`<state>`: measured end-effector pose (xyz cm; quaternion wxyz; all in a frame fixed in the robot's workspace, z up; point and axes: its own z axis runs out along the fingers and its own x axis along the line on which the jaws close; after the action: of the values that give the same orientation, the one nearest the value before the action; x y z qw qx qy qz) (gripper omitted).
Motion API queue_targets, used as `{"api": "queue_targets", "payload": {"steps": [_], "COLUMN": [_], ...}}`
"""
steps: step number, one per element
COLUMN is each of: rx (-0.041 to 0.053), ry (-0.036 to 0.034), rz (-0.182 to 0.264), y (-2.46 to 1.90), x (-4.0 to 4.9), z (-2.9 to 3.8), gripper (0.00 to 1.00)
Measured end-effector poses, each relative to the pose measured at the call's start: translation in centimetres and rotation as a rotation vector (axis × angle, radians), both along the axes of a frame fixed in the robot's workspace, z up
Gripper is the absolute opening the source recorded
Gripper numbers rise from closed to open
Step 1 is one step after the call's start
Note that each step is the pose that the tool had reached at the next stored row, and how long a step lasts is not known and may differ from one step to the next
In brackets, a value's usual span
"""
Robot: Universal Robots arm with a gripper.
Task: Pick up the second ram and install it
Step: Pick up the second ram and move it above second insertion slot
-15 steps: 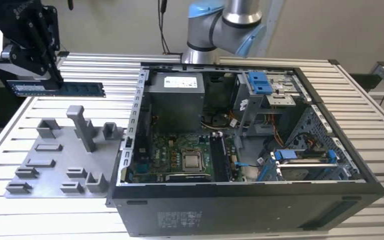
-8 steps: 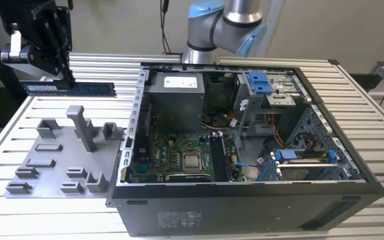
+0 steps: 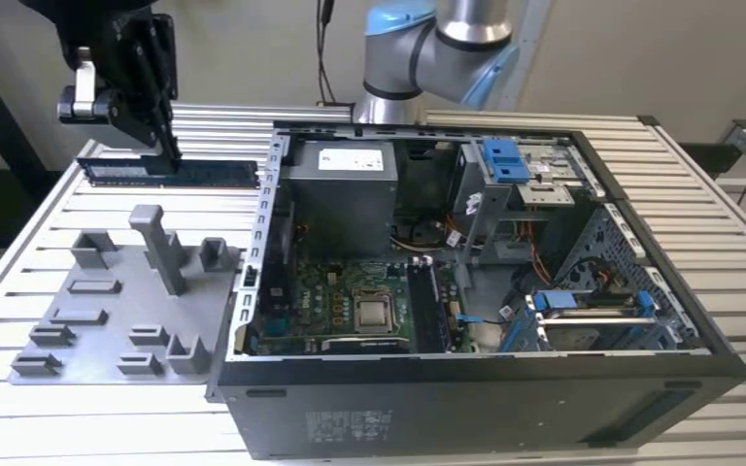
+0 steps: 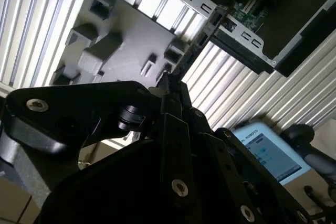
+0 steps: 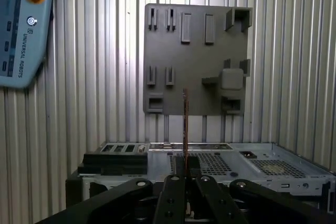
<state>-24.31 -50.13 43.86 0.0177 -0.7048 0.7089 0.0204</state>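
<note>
Exterior view: at the exterior view's left, the gripper (image 3: 166, 155) hangs above the table. Its jaws are pinched narrow on the second ram (image 3: 211, 175), which is held level, with roughly equal lengths to either side of the jaws. Below the jaws stands the grey holder tray (image 3: 101, 335). Close to the right of the jaws sits the open computer case (image 3: 477, 417) with the motherboard (image 3: 334, 296) inside.

Risk: the thin pinch may let the stick pivot. A tilted stick would likely strike the case wall or enter its slot skewed.
</note>
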Motion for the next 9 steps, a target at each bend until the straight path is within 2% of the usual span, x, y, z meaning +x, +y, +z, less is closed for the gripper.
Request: {"api": "queue_targets", "payload": {"steps": [9], "rx": [0.0001], "ry": [0.0], "rz": [0.0], "y": [0.0], "x": [2.15], "z": [-0.01], "gripper": [0.14]}}
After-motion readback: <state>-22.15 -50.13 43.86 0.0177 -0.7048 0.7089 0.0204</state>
